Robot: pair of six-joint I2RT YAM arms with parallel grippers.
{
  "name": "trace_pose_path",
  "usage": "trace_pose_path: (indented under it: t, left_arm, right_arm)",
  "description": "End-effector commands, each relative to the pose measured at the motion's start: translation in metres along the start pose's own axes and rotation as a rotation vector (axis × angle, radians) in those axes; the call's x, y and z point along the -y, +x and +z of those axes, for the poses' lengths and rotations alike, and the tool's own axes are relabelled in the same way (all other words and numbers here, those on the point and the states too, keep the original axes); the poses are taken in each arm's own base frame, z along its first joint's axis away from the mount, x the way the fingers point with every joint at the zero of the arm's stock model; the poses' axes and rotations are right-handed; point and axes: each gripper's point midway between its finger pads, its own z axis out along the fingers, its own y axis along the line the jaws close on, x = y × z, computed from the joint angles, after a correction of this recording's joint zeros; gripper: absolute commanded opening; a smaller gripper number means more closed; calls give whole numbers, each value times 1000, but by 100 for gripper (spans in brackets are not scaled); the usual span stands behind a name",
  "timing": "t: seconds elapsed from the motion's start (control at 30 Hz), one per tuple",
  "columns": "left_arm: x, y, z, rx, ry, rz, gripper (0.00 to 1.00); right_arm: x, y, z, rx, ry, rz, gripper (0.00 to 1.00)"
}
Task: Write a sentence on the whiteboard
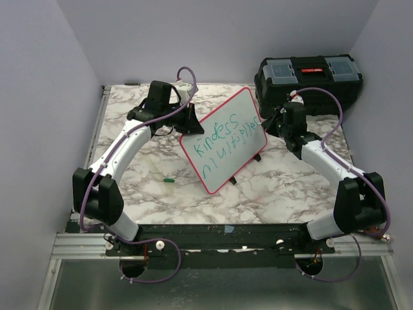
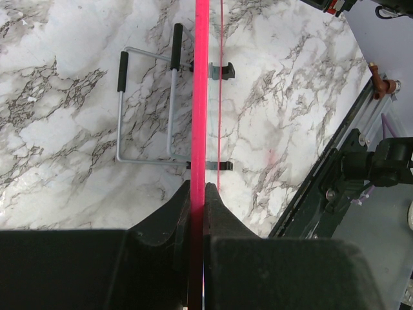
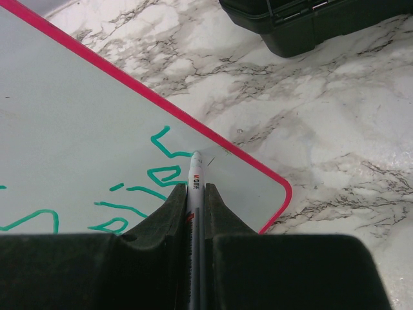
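Note:
The whiteboard [image 1: 226, 145], white with a red-pink rim, stands tilted in the middle of the marble table. Green lettering [image 1: 222, 139] in two lines reads "Kindess" and a scribbly second word. My left gripper [image 1: 192, 117] is shut on the board's upper left edge; the left wrist view shows the rim [image 2: 200, 97] edge-on between the fingers. My right gripper [image 1: 276, 123] is shut on a white marker [image 3: 195, 174]. Its tip touches the board [image 3: 77, 129] near the right corner, at the end of the second line's green strokes [image 3: 161, 174].
A black toolbox [image 1: 308, 81] stands at the back right, close behind the right arm. A green marker cap [image 1: 169, 181] lies on the table left of the board. The board's wire stand [image 2: 145, 110] lies on the marble below it.

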Motion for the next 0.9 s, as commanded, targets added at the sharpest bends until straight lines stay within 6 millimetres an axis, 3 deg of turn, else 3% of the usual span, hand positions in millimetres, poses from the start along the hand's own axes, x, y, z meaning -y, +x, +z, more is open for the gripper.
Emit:
trace_pose_path:
  t: [0.0, 0.47, 0.87]
  left_arm:
    - [1, -8, -11, 42, -36, 97, 0]
    - [3, -7, -12, 46, -35, 100, 0]
    - [1, -6, -10, 39, -36, 97, 0]
  right_arm:
    - [10, 17, 2, -51, 30, -9, 1]
    - [0, 27, -5, -94, -32, 5, 1]
    - [-15, 21, -14, -95, -98, 13, 1]
